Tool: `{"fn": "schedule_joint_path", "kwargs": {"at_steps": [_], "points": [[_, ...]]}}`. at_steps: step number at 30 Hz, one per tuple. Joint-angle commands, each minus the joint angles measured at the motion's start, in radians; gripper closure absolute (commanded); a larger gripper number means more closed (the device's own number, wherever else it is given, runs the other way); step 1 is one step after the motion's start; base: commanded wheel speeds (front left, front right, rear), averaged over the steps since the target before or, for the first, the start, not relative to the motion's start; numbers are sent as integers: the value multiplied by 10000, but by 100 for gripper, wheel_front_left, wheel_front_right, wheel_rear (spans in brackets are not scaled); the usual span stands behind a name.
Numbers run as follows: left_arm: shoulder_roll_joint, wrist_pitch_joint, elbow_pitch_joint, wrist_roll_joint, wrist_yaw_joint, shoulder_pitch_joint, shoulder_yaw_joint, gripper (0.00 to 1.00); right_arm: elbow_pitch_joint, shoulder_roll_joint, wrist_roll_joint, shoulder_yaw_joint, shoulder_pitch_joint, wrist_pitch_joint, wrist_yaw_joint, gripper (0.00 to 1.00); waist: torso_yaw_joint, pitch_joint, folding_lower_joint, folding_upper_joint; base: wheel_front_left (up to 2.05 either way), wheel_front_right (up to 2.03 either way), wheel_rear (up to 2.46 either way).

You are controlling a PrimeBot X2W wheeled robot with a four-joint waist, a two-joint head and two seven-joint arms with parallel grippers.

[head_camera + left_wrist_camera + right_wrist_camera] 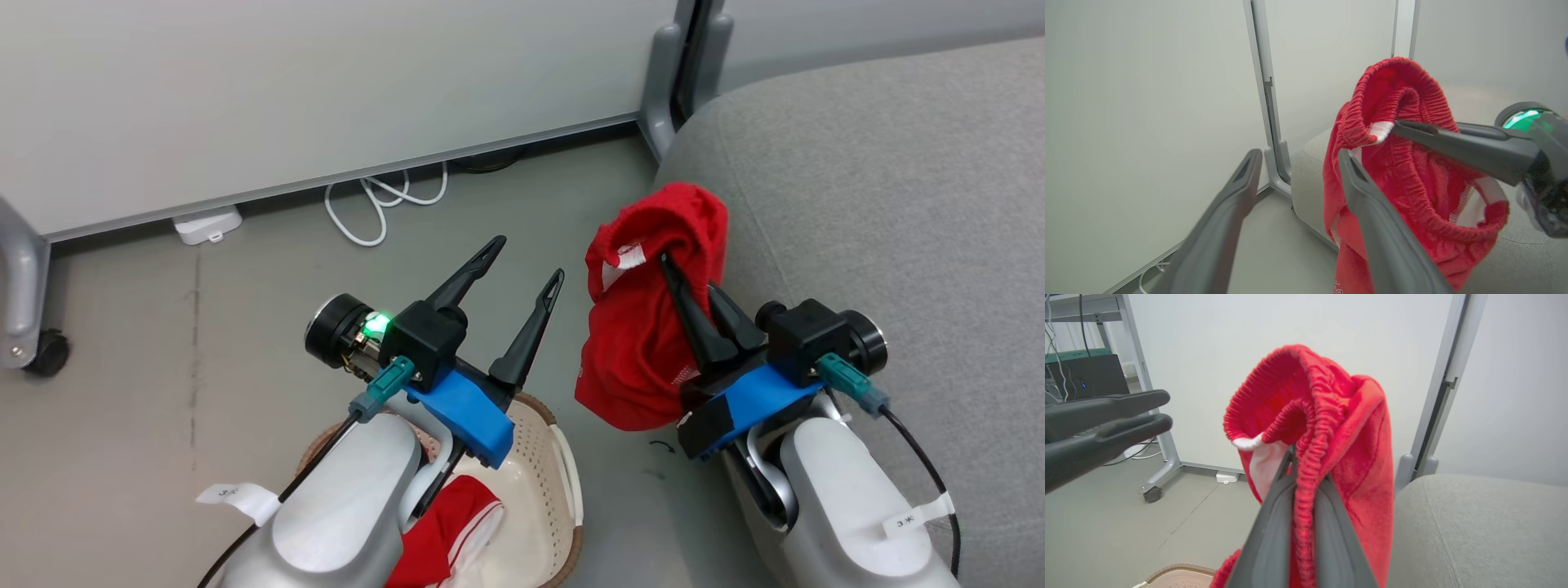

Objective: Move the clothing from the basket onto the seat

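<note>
The right gripper [690, 276] clamps one red garment [629, 351] beside the sofa [882, 204], while one red-and-white garment [445, 531] lies in the basket [565, 457] under the left gripper [528, 258], spread wide and empty.

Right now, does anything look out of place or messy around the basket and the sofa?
Nothing looks spilled or damaged. A white cable lies in loose loops on the floor by the wall. The red garment hangs bunched from the shut right gripper, beside the sofa, not on it. A red-and-white garment lies in the basket.

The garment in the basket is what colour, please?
The garment is red with white trim, clearest in the head view.
</note>
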State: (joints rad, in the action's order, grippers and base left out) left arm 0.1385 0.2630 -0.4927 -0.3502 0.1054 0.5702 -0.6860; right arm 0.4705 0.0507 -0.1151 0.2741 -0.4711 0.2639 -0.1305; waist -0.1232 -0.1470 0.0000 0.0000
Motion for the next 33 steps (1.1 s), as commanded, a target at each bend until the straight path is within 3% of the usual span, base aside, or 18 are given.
{"fn": "schedule_joint_path", "kwargs": {"at_steps": [1, 19, 33], "points": [[54, 27, 90, 42, -24, -162, 66, 0, -167, -6, 70, -145, 148, 8, -5, 100, -320, -111, 0, 0, 0, 0, 0], [-14, 27, 569, 402, 71, -733, -115, 0, -1544, -6, 684, -2073, 1425, 10, -5, 100, -1770, -193, 0, 0, 0, 0, 0], [-85, 27, 765, 658, 153, -553, -57, 0, -2142, -4, 525, -2850, 1409, 10, -5, 100, -1880, -560, 0, 0, 0, 0, 0]]}}
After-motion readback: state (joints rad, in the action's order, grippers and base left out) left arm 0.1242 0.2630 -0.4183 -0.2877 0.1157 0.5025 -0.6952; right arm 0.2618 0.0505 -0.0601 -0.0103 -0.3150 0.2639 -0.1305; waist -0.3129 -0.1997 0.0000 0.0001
